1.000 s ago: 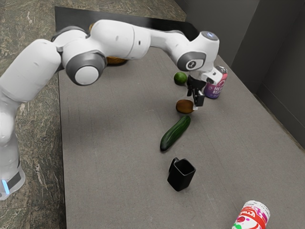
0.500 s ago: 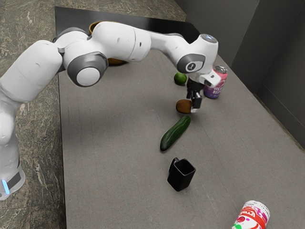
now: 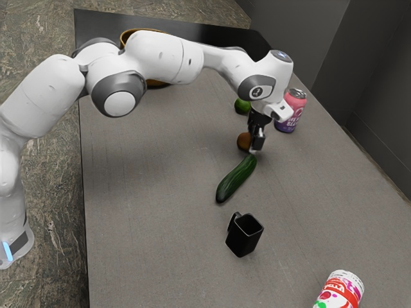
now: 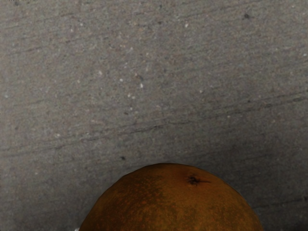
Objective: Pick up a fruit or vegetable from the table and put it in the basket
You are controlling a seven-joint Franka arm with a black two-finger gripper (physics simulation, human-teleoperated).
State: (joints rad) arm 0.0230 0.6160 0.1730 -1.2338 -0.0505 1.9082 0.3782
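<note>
Black tool (image 3: 255, 147), upper right of centre, low against the round orange-brown fruit (image 3: 243, 142), which lies just toward the exterior view's left (whether the tool grips it, or is open, cannot be told). Below, a slanting dark-green cucumber (image 3: 236, 179); left, open grey worktop (image 3: 148, 192); upper left, the yellow-brown, round basket (image 3: 158, 83).

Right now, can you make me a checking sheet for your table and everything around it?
Surface: grey table, dark at one end.
Job's things: orange-brown fruit, cucumber and green fruit on the table; basket partly hidden behind my arm.
Clutter: black mug, pink-and-purple can, red-and-white container.
Gripper: down at the orange-brown fruit.
Cables: nothing seen.
Surroundings: patterned floor, dark wall.
</note>
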